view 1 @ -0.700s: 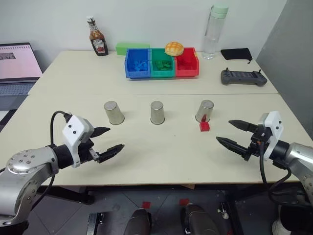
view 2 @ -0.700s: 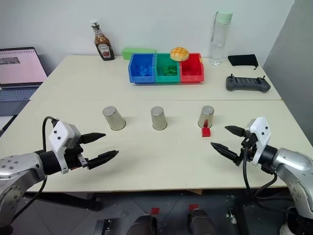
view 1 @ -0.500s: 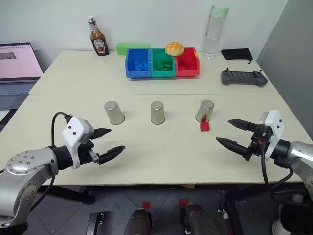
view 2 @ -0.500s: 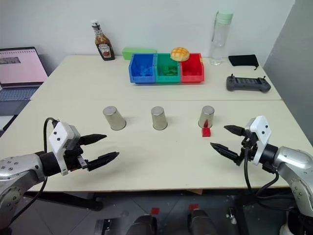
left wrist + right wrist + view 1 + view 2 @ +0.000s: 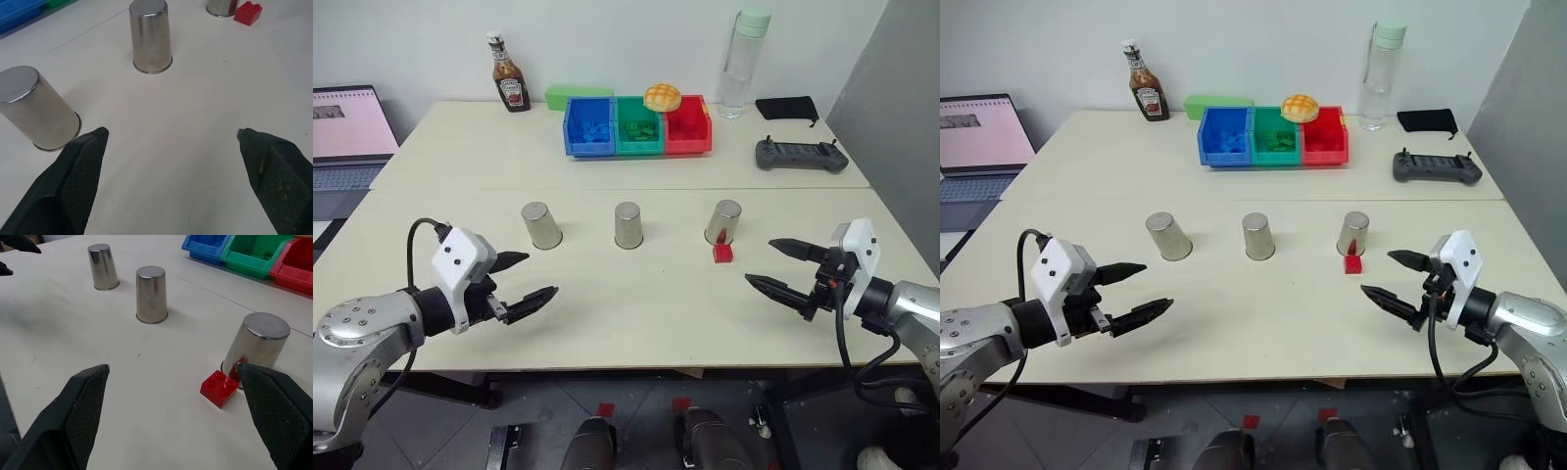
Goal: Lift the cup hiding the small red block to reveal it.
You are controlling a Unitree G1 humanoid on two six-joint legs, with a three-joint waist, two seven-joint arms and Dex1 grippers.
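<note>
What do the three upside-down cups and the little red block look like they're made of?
The cups look like polished steel: silvery and mirror-like, the right one reflecting red from the block. The small red block looks like glossy moulded plastic, with studs on top, seen best in the right wrist view.

— What sort of room is this?
— Probably a lab or office: plain cream tables (image 5: 636, 323) against a bare white wall (image 5: 626, 39), an open grey laptop (image 5: 347, 132), a black handheld controller (image 5: 801, 155), and blue, green and red plastic parts bins (image 5: 636, 127).
</note>
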